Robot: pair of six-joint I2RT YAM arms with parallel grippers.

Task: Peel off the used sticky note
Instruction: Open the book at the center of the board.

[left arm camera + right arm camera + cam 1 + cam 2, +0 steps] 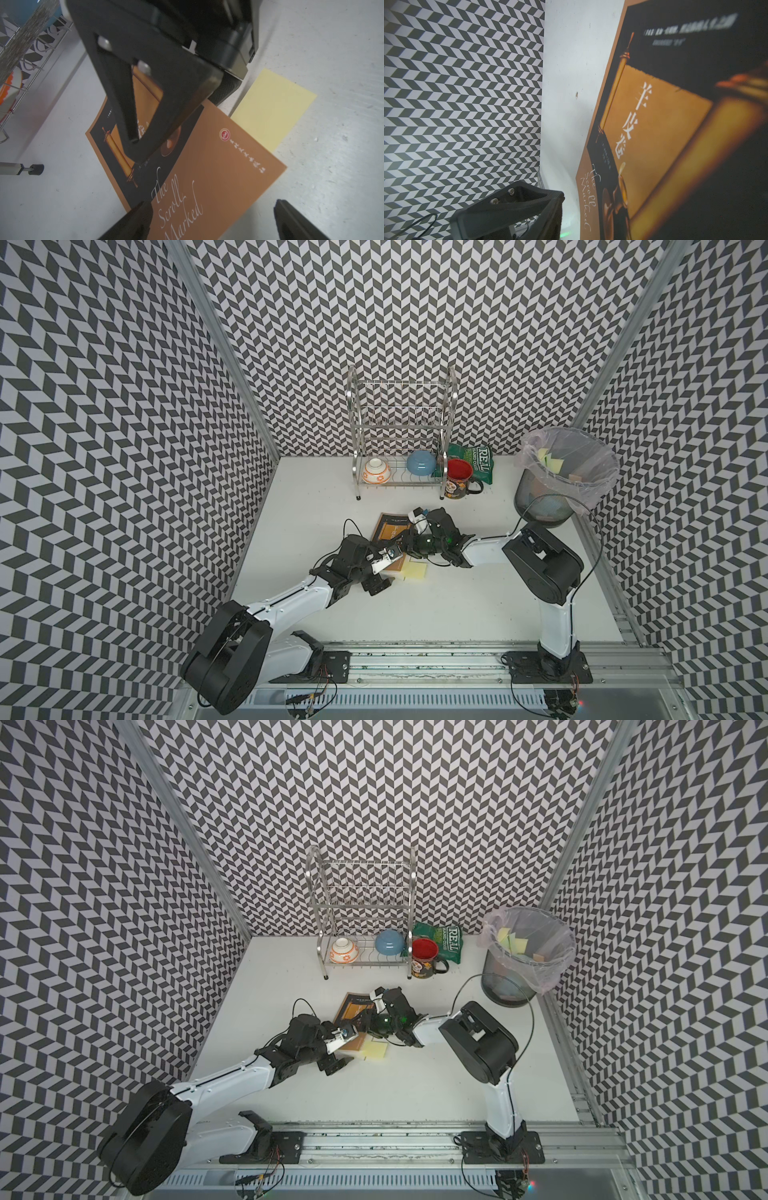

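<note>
Hovering low over the near corner of the book [207, 166], the left end effector [212, 204] has its fingers spread wide, with nothing pinched between them. The yellow sticky note [272, 110] lies flat on the white worktop [457, 614], touching the book's right edge near that corner, and it is apart from both left fingers. The right end effector [402, 540] reaches in from the right and rests on the book's cover. In the left wrist view one of its fingers lies against the dark part of the cover, apparently pinning the book down, but whether its fingers are spread or pressed together cannot be told. The note looks already free of the cover, so the step in hand seems to be collecting it rather than lifting its edge. The next move probably calls for the left end effector to shift right, come down on the note's exposed side and pinch the thin sheet without dragging the book. It could then be carried to the mesh wastebasket [536, 499] at the far right, where other yellow notes already lie.
</note>
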